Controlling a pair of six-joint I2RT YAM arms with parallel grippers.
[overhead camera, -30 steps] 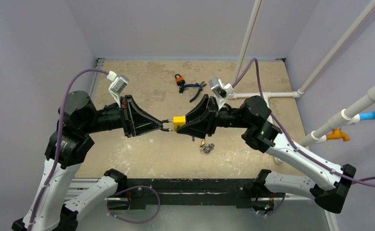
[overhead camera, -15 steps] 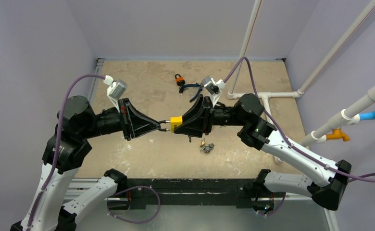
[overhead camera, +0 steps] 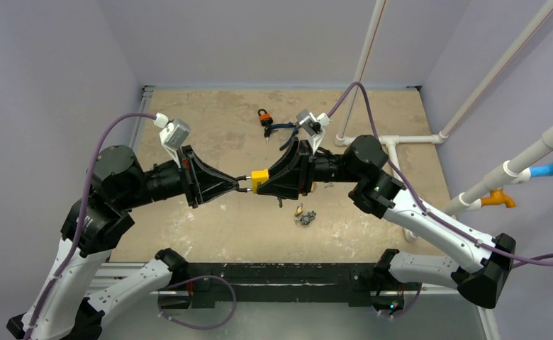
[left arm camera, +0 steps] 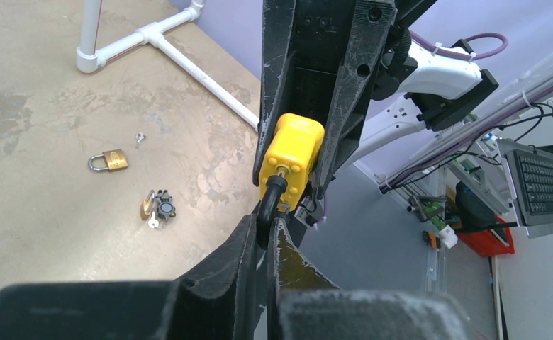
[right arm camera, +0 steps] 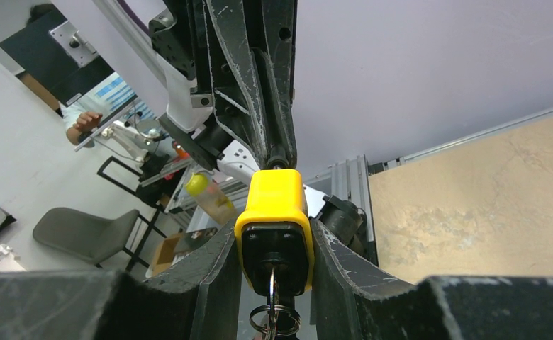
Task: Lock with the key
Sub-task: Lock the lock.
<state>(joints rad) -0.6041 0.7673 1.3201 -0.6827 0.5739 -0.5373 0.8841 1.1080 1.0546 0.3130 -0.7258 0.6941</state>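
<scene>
A: Where is the yellow padlock (overhead camera: 260,177) sitting?
B: Hanging above the counter's (overhead camera: 210,134) middle, long axis running left to right. The right fingers (right arm camera: 213,273) are clamping its body; the left fingers (left arm camera: 235,258) are pinching shut on the shackle (left arm camera: 269,202).
A: And the key (right arm camera: 272,287)?
B: Sitting in the keyway (right arm camera: 272,265), between the right fingers. The shackle is pointing at the left arm (overhead camera: 118,184), so that arm is likely doing the pushing.

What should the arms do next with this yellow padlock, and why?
Probably push the shackle straight into the padlock. The left gripper pinches the black shackle, the right gripper clamps the yellow body, and the key already sits in the keyhole. The shackle looks drawn out, so seating it likely comes before any turn of the key.
</scene>
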